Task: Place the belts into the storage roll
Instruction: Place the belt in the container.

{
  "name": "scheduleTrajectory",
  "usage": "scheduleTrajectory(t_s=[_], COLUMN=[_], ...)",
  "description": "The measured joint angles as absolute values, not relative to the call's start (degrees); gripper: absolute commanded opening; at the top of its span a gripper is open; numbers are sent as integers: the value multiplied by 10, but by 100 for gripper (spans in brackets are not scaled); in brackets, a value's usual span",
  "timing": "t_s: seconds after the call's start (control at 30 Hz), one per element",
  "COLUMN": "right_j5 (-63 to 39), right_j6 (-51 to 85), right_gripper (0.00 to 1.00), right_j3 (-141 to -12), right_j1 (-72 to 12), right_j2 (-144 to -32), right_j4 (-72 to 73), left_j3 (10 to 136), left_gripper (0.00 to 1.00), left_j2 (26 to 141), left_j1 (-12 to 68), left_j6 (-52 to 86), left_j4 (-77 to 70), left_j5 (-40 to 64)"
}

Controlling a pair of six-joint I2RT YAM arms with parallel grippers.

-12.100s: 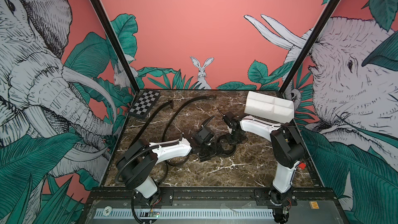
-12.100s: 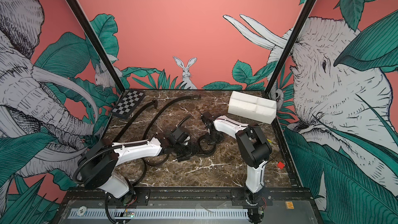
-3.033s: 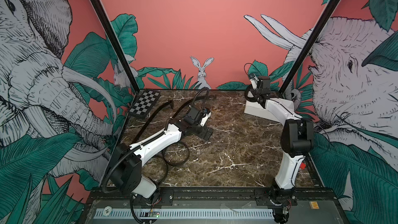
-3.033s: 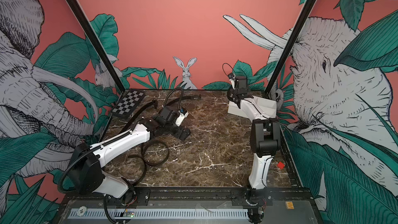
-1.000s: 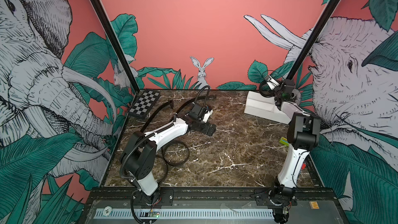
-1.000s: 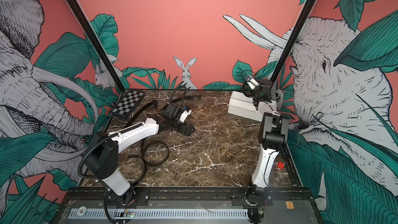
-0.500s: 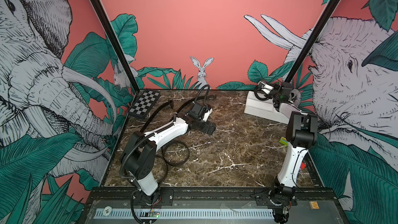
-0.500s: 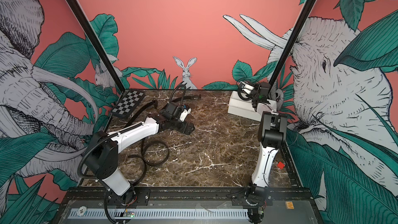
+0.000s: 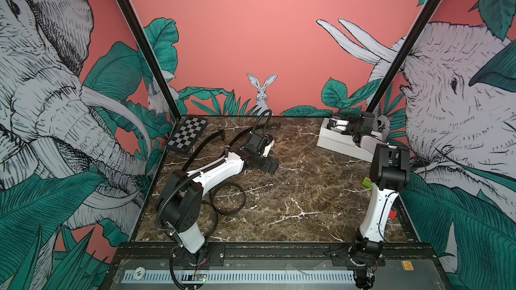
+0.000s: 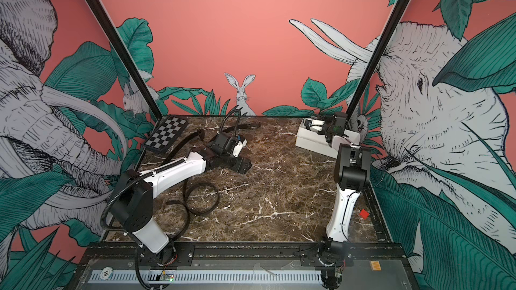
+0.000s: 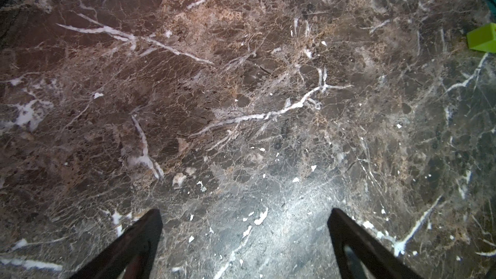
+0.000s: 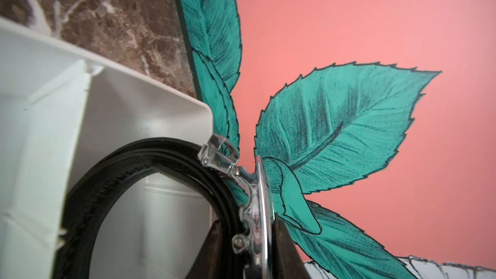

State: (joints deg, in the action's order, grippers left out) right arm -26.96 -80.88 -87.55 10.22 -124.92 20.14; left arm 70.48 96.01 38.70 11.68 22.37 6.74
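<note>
A little lower and further left than a second ago, my right gripper [image 9: 336, 126] now hangs over the storage roll [image 9: 332, 144] at the table's [image 9: 307, 191] far right corner, where it already hung before; my left gripper [image 9: 270, 164] has scarcely shifted, low over mid-table; in both top views two belts lie out, both running from the far side toward my left arm, one of them with a loop.

Left wrist view: my fingertips [image 11: 150, 228] stand wide apart with only bare marble between them; a green block [image 11: 483, 39] sits well off.

Right wrist view: my fingers [image 12: 287, 256] are clamped on a coiled belt [image 12: 128, 154] just beside its buckle [image 12: 243, 202]; the coil hangs at a corner compartment of the storage roll; whether it touches the floor I cannot tell.

I judge the strap light, limp and springy, keen to unwind once freed; the metal buckle is stiff, slick and the heavier end; so I would pinch across the stacked turns near the buckle, and take the flat ones where a loop stands off the marble.
</note>
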Motion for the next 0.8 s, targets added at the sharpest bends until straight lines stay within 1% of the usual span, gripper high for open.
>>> scheduleTrajectory(t_s=[0.03,0.1,0.13,0.17,0.2,0.53,0.7,0.8], right_j5=[-270,-272,-272,-272,-272,-240,-214,-199], right_j6=[-817,-826,-828,-830,-827,-797,-751,-714], right_gripper=[6,36,48,74,98,98,98,98], right_j3=[-873,-874,-874,-874,-874,-863,-798,-746], right_j1=[102,102,103,103,103,101,92,76], right_j2=[-1249,-1248,-1247,-1246,-1246,-1220,-1143,-1072], right_j4=[196,188,185,184,183,202,181,170], left_j3=[705,705,705,705,705,703,703,703], left_gripper=[99,99,99,99,99,99,99,99], left_j2=[960,960,960,960,960,948,937,936], left_j1=[387,387,387,387,387,387,387,387], left_j6=[118,119,120,120,120,120,122,124], left_j4=[224,223,223,224,223,223,216,208], left_j5=[66,66,66,66,65,64,65,66])
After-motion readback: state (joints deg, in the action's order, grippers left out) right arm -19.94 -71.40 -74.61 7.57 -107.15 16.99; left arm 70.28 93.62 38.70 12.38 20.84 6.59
